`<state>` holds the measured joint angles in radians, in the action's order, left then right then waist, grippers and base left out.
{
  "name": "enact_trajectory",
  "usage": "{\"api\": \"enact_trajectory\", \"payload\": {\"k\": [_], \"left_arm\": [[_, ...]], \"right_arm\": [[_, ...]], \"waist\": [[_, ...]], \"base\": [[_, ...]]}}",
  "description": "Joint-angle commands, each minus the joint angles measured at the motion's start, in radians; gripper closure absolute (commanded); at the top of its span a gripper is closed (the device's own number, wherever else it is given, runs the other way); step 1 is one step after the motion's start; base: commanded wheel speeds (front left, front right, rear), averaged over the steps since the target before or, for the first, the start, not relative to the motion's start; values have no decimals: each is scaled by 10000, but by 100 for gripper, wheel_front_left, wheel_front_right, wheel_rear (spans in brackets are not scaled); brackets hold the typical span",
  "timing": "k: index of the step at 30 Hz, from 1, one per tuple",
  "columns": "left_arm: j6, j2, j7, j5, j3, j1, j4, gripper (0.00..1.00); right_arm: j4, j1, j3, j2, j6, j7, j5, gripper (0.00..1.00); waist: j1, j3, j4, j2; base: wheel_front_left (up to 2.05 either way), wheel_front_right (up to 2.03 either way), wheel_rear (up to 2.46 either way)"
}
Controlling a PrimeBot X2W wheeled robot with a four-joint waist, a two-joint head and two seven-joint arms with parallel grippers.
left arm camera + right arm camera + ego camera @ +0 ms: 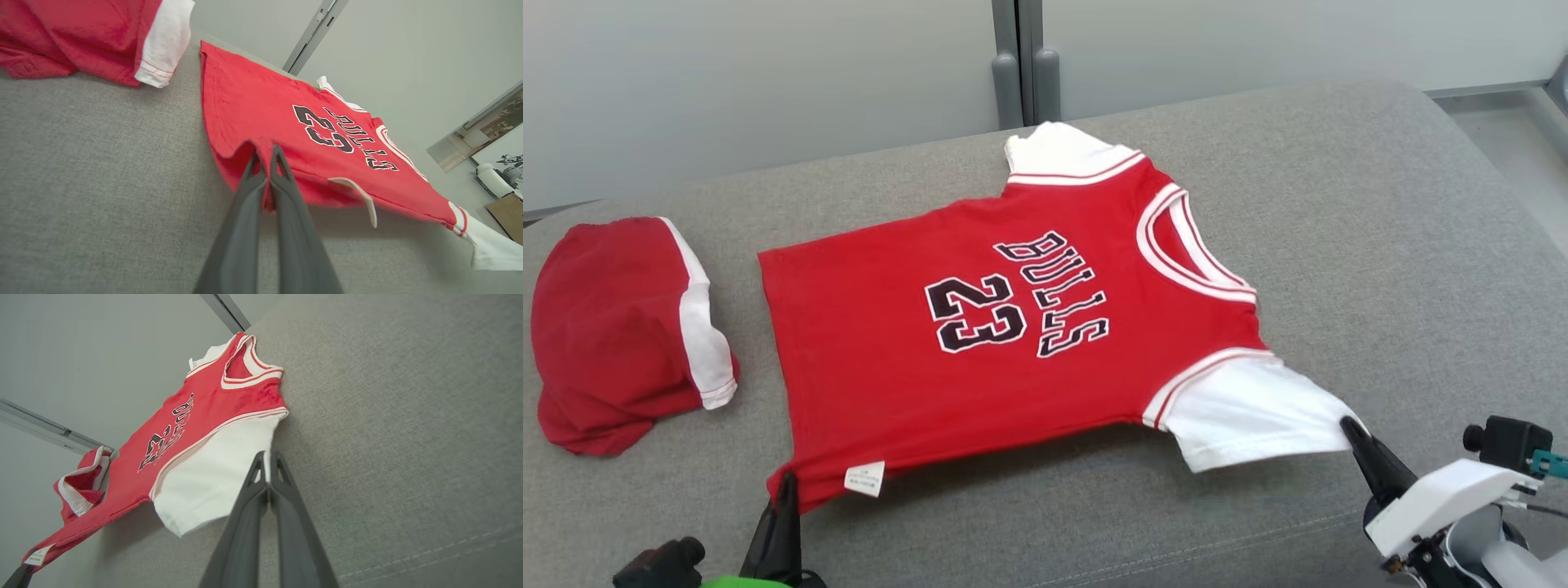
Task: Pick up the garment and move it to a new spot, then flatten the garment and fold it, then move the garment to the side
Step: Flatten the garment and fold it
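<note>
Red jersey shirt with white sleeves (980, 343): left gripper (786, 483) clamped on hem corner, right gripper (1349, 426) clamped on sleeve tip; such shallow bites may slip, rumpling it.

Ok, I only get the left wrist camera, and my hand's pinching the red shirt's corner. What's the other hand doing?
Observer: The right hand is shut on the edge of the near white sleeve of the jersey.
Operator: Is the neck hole squished flat?
Observer: No, the collar gapes a bit; the right wrist view shows the red inside.
Operator: What's past that sleeve?
Observer: More grey cushion, with a stitched seam near the hand.
</note>
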<state>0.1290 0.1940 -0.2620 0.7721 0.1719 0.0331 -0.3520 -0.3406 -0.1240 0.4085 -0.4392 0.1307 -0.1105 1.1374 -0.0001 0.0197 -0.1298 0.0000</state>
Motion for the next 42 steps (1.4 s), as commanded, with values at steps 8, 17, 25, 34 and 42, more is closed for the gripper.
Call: {"api": "enact_trajectory", "payload": {"k": [8,17,25,34,42], "left_arm": [[15,-298,-22,-385,-11,512,-830,100],[18,-319,-21,-838,-24,116,-973,100],[18,-68,-23,-1158,-26,-156,-88,100],[18,320,-23,-956,242,-925,-397,100],[18,640,-21,-642,795,-1990,-1221,100]], "right_arm": [[380,1134,-937,383,0,1092,-812,100],[1206,1321,-2012,1258,0,1806,-2001,100],[1825,635,-2821,1953,0,1958,-2507,100],[894,-702,-2785,2350,0,2061,-2862,100],[-1075,-2853,-2215,2549,0,1650,-2927,100]], "waist": [[1,-62,102,0],[1,67,156,0],[1,57,257,0],[1,54,216,0],[1,457,190,0]], "base": [[0,0,0],[0,0,0],[0,0,0],[0,0,0],[0,0,0]]}}
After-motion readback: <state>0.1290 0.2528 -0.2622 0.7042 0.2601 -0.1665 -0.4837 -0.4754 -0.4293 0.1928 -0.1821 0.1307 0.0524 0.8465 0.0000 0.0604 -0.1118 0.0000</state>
